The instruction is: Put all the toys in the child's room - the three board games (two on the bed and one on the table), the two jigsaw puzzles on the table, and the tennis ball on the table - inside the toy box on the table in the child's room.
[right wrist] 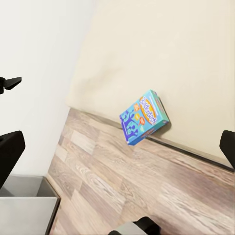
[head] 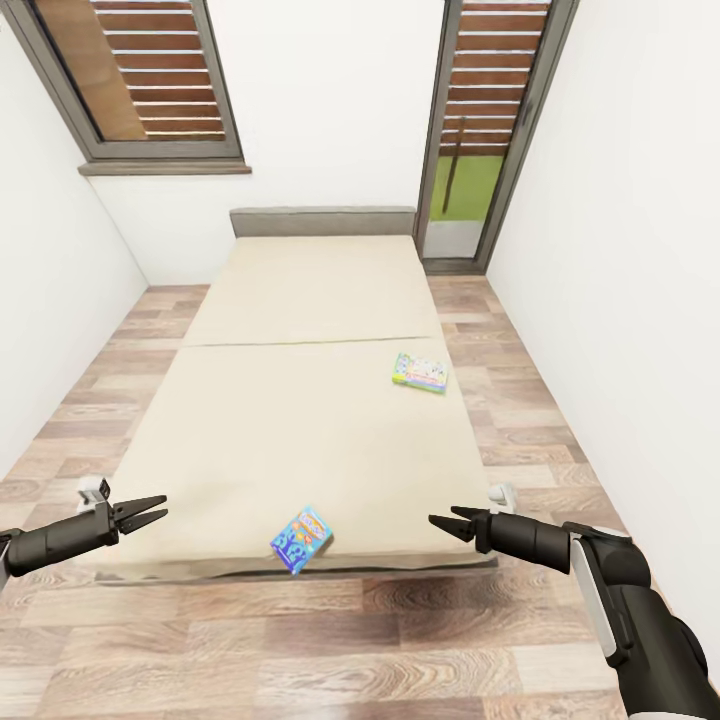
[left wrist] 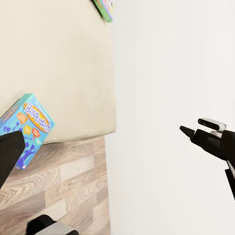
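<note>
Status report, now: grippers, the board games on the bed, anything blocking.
Left gripper open, empty; right gripper open, empty. Blue board game at the bed foot edge, between the grippers; green board game farther up, right side. Nothing blocking.

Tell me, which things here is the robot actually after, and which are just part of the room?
Part of the job:
blue board game at the bed's foot edge
green board game farther up the mattress
bed they lie on

Just there:
windows
wood floor
white walls
</note>
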You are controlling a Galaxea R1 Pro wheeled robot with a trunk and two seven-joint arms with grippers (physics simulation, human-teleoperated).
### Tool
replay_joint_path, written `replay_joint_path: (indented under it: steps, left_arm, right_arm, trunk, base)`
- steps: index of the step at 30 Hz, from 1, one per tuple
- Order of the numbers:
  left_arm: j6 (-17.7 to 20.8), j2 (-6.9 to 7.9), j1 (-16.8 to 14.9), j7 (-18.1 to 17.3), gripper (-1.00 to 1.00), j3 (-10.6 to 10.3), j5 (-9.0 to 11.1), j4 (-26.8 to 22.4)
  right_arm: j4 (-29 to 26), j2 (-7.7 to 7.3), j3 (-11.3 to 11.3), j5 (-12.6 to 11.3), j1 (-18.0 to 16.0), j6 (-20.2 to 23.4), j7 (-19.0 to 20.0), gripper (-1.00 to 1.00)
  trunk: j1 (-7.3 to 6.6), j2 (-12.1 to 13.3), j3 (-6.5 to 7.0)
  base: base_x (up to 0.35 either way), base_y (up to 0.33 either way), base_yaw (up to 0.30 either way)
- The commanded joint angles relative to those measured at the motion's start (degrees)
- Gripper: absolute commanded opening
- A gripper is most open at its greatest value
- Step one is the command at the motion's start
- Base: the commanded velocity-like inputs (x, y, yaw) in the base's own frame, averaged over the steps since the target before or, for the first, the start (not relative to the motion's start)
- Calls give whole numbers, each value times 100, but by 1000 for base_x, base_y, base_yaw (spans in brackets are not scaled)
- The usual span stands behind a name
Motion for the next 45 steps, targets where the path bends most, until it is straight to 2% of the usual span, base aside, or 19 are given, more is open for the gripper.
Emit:
replay_joint_path:
  steps: [1, 45]
  left_arm:
    - [61, 1, -3, -25, 100, 3, -8, 0]
    - [61, 3, -3, -25, 100, -3, -7, 0]
  right_arm:
    - [-2, 0, -4, -15, -3, 47, 10, 100]
    - [-2, 0, 4, -15, -3, 47, 10, 100]
  trunk:
    - [1, -4, 5]
    - [1, -4, 408]
  base:
    - [0, 0, 0]
    - [0, 0, 0]
